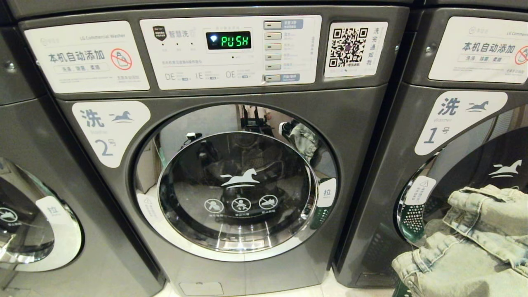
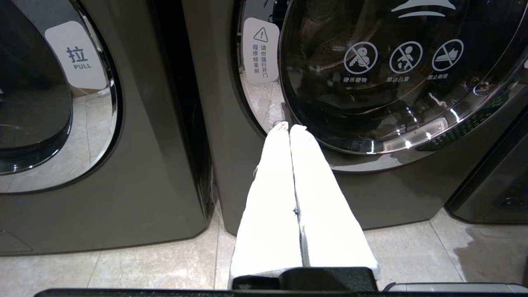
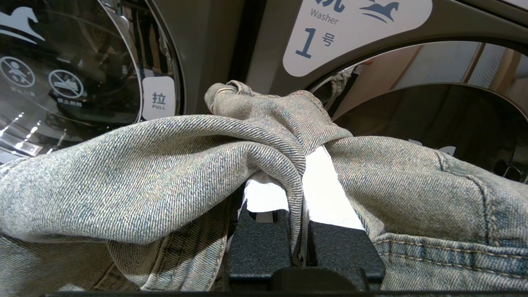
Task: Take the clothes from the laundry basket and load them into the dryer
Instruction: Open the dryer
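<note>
In front of the machines: the robot faced the machine marked 2 [image 1: 231, 165], with the one marked 1 [image 1: 462, 165] off to its right.
Door: the round door [image 1: 235, 192] on number 2 was shut, display reading PUSH [image 1: 229, 40], so nothing could go in yet.
Right gripper: the right gripper [image 3: 299, 185] had its fingers pinched nearly together on a fold of the denim garment [image 3: 144, 177], cloth bunched over and around them. My guess is it held it up so the bulk hung clear of the floor on the way to the drum.
Where the denim was: low on the robot's right in the head view, in front of number 1's door, not at number 2 yet.
Left gripper: the left gripper [image 2: 289, 128] had its white fingers pressed flat together, holding nothing, pointing at the lower rim of number 2's door. Looked idle.
Basket: only a green sliver [image 1: 402, 288] showed under the denim, probably the basket, can't say for sure.
Next snag: that door needs opening first, I'd reckon.
</note>
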Controlling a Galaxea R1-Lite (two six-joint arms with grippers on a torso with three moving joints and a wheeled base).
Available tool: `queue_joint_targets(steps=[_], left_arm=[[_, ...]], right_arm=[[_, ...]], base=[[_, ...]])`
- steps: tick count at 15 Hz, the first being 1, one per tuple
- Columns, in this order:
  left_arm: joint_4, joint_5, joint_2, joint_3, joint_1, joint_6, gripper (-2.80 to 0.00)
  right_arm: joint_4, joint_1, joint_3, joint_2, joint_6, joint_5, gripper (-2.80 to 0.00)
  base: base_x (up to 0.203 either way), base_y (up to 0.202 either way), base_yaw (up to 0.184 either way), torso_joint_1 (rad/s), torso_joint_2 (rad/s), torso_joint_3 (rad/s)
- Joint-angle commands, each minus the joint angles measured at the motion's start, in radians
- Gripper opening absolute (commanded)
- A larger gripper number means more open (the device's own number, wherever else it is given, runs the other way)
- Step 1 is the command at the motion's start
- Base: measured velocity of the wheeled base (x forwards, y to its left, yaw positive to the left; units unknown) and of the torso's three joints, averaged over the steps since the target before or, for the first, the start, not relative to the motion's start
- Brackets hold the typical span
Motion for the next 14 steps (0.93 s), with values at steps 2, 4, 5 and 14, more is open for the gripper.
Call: queue_joint_targets(steps=[2,4,5,14], left_arm=[[0.0,0.0,0.0,0.0,0.001,0.0,-2.8],[0.0,0.0,0.0,0.0,-0.001,0.0,-2.8],[0.0,0.0,0.0,0.0,0.0,0.0,-2.8],[0.0,0.0,0.0,0.0,-0.001,0.003,-2.8]], right_arm=[[-0.001,-0.002,0.0,0.003,-0.004,-0.001,-2.8],[-0.001,-0.002,0.009,0.003,-0.005,-0.001,-2.8],[-0.001,-0.002,0.012,0.003,-0.005,-0.001,-2.8],[-0.002,0.003,0.04,0.003,-0.005,-0.003,-2.8]], base=[[0.0,0.0,0.0,0.0,0.0,0.0],[0.0,0.0,0.0,0.0,0.0,0.0],[0.0,0.0,0.0,0.0,0.0,0.0],[0.0,0.0,0.0,0.0,0.0,0.0]])
